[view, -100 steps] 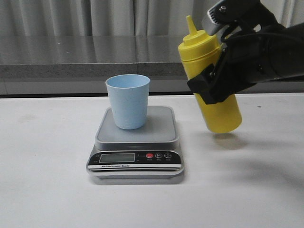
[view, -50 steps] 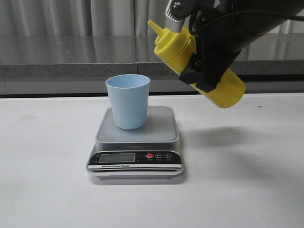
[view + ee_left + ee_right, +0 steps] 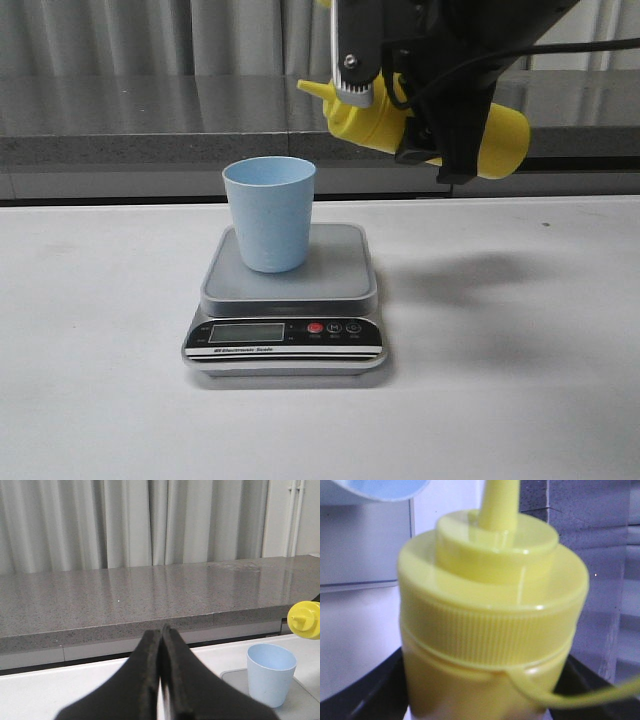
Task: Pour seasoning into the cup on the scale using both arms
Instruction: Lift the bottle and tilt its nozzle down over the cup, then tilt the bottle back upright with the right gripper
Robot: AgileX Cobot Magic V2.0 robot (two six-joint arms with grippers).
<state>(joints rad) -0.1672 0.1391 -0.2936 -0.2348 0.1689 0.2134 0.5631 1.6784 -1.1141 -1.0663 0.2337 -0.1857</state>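
The pale blue cup [image 3: 269,212] stands upright on the grey platform of the scale [image 3: 287,330]. My right gripper [image 3: 430,125] is shut on the yellow seasoning bottle [image 3: 495,140] and holds it nearly level, high and to the right of the cup, nozzle pointing left. In the right wrist view the bottle's cap [image 3: 492,595] fills the frame, with the cup's rim [image 3: 385,490] beyond it. My left gripper [image 3: 161,675] is shut and empty, off to the left; its view shows the cup [image 3: 270,672] and the bottle's cap [image 3: 305,620]. It is out of the front view.
A grey stone ledge [image 3: 150,120] with curtains behind runs along the back of the white table [image 3: 520,390]. The scale's display and red button [image 3: 315,327] face the front edge.
My right gripper has lifted the bottle, moved it left toward the cup and tipped it from near upright to almost level. The cup and scale have not moved.
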